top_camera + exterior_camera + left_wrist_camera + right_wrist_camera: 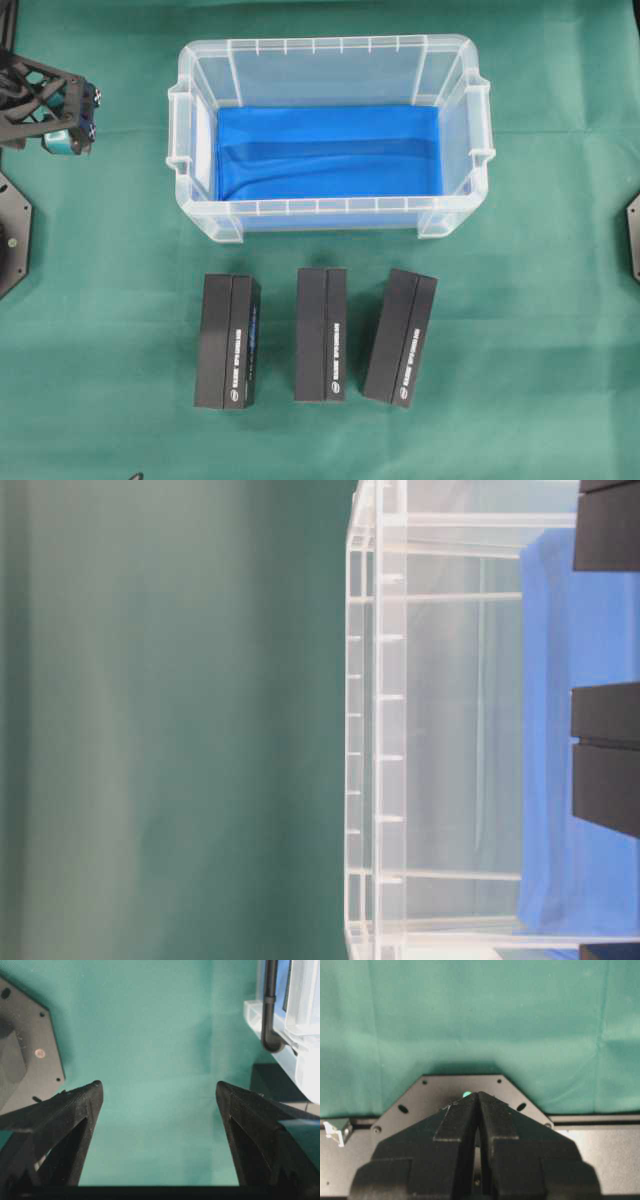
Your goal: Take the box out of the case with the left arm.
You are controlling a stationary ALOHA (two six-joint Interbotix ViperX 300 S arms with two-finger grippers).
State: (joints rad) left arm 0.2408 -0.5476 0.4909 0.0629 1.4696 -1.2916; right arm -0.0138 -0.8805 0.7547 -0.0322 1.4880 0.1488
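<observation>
Clear case (327, 136) sitting mid-cloth, nothing inside but the blue sheet (328, 152) lining its bottom. No box in there at all. Three black boxes lined up just in front of the case's near wall instead: left box (227, 342), middle box (321, 334), right box (399, 336), all lying flat on the green cloth (520, 320), close together but not touching. Left gripper (159, 1091) hanging off to the case's left, well apart from it, fingers spread wide with only bare cloth between them. Right gripper (477, 1096) pressed together, parked above its own black base plate (435, 1091), pinching nothing.
</observation>
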